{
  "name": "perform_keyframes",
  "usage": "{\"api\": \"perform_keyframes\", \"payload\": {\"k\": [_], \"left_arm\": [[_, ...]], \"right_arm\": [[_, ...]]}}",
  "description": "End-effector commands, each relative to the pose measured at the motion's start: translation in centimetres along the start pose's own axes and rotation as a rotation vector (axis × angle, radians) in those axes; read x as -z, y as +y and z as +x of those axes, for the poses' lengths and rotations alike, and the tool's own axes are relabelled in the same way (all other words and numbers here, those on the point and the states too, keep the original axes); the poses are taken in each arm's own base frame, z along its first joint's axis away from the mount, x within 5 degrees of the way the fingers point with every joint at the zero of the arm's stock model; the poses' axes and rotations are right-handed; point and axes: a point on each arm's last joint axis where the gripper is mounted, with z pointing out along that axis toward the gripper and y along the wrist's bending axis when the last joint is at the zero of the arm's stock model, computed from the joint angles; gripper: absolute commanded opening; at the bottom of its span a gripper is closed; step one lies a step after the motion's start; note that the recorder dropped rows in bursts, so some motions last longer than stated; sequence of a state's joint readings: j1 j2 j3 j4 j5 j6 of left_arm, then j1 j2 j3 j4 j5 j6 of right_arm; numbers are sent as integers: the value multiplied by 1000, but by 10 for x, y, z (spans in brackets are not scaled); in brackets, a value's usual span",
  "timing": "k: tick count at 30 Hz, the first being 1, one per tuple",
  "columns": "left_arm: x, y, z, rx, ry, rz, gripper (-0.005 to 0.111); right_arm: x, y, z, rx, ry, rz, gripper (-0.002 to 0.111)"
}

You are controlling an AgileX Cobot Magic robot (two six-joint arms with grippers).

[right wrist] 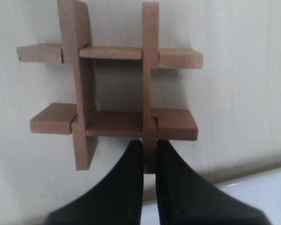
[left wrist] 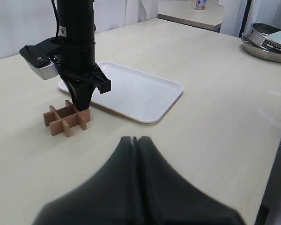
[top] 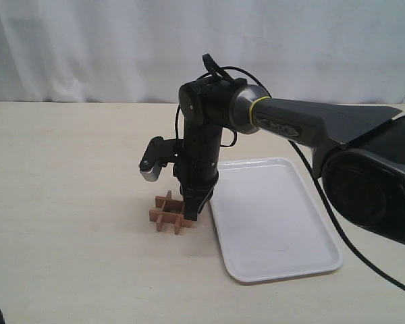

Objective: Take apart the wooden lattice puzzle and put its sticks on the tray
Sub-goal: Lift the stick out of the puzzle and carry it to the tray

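Observation:
The wooden lattice puzzle [top: 169, 214] lies assembled on the table, just left of the white tray [top: 277, 223]. My right gripper [top: 192, 210] points straight down onto the puzzle's tray-side edge. In the right wrist view the right gripper [right wrist: 149, 143] is shut on the end of one stick [right wrist: 150, 70] of the puzzle [right wrist: 113, 89]. In the left wrist view the puzzle [left wrist: 66, 118] and tray [left wrist: 136, 91] sit ahead, and my left gripper [left wrist: 135, 139] is shut on nothing, well back from them. The tray holds no sticks.
Metal bowls [left wrist: 269, 42] stand on another surface at the far side in the left wrist view. The right arm's body [top: 378, 169] hangs over the table to the right of the tray. A white curtain backs the table.

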State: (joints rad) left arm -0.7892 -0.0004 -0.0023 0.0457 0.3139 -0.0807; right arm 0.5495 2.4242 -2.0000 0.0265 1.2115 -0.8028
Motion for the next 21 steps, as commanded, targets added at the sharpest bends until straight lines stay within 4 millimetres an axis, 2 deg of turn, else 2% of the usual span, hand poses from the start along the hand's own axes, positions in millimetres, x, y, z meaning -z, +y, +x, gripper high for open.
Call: {"api": "perform_keyframes", "payload": {"k": [1,21], "left_arm": [[0,0,0,6,-2,4,0],[0,0,0,6,-2,4,0]], "right_arm": [[5,-2,3,-9,2,4,4],[65,2,4,-19,-111,68,4]]}}
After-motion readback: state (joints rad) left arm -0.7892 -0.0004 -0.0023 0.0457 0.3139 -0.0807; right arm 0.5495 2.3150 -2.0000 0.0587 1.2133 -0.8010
